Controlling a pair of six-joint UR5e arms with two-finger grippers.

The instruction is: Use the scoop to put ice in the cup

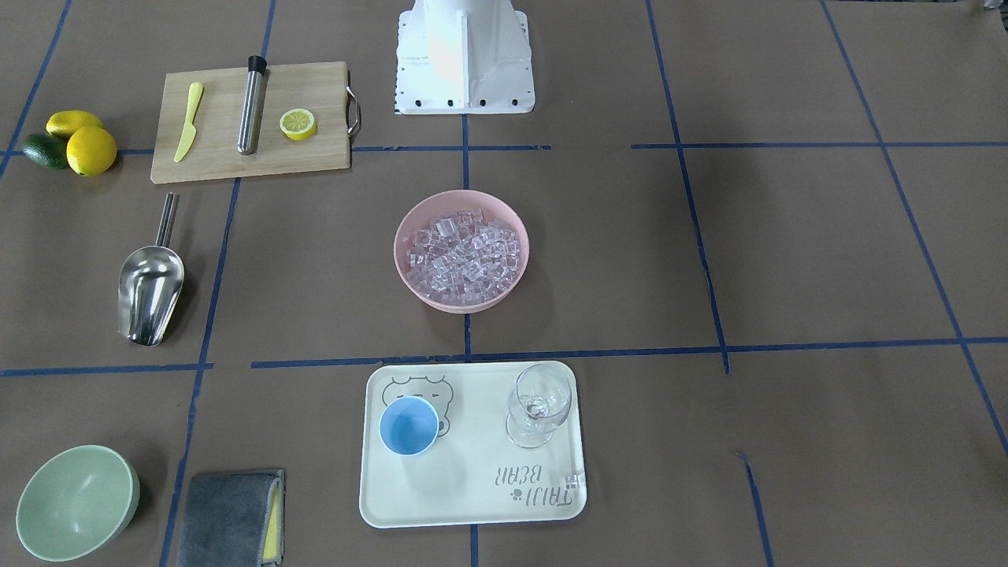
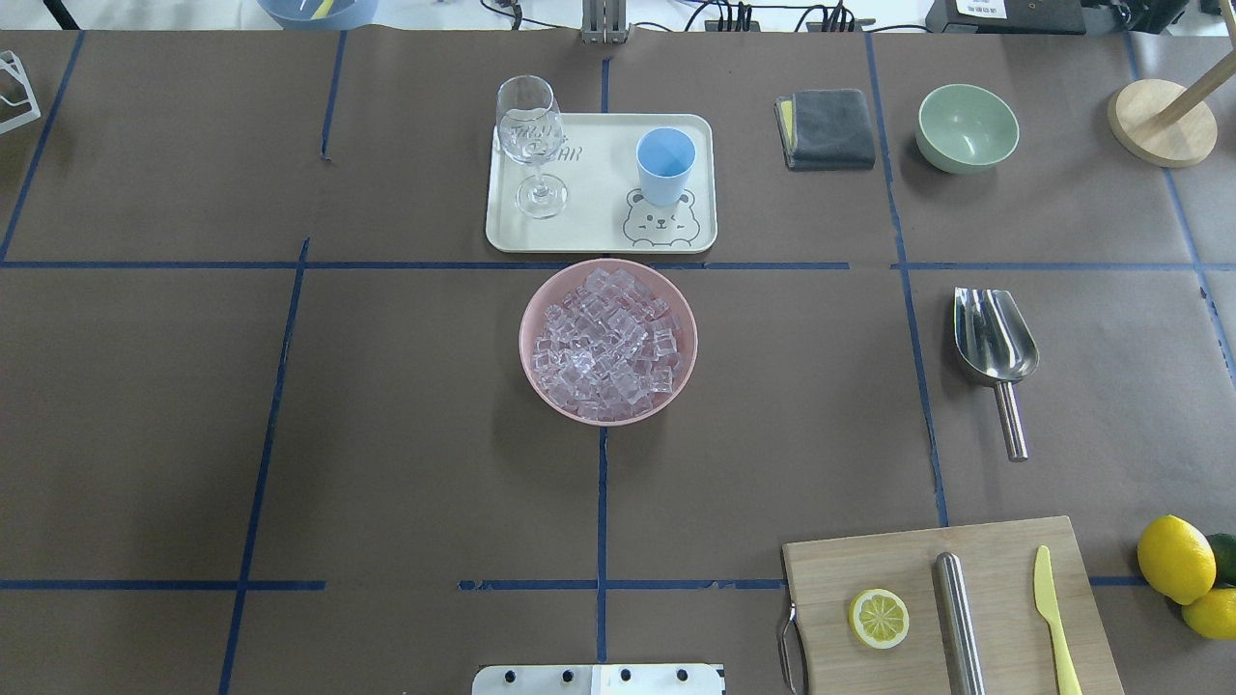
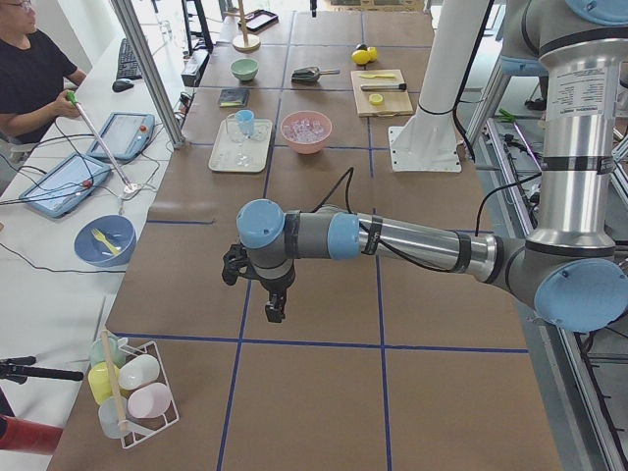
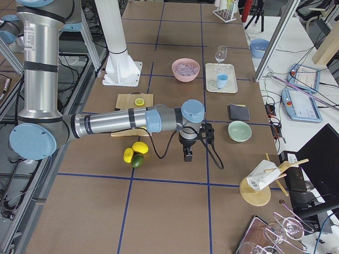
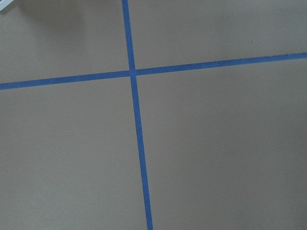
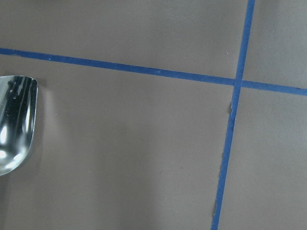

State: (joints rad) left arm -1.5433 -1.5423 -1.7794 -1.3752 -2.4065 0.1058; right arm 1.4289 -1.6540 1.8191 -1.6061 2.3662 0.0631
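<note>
The right gripper (image 4: pixel 188 151) is hung over the table's right end and the left gripper (image 3: pixel 275 309) over the left end; whether either is spread or pressed together cannot be told. A cutting board (image 2: pixel 898 560) is set at the near right corner. Beyond it, by the right edge, the scoop (image 2: pixel 995 343) is laid flat — handle toward the robot's edge, trough away — so the right arm is judged nearer, with nothing seen in the way. At mid-table the ice (image 2: pixel 608 347) is heaped in a pink bowl (image 2: pixel 524 338). Farthest, the cup (image 2: pixel 665 159) is stood empty on a tray (image 2: pixel 599 217) at the far edge, near a wine glass (image 2: pixel 528 135).
</note>
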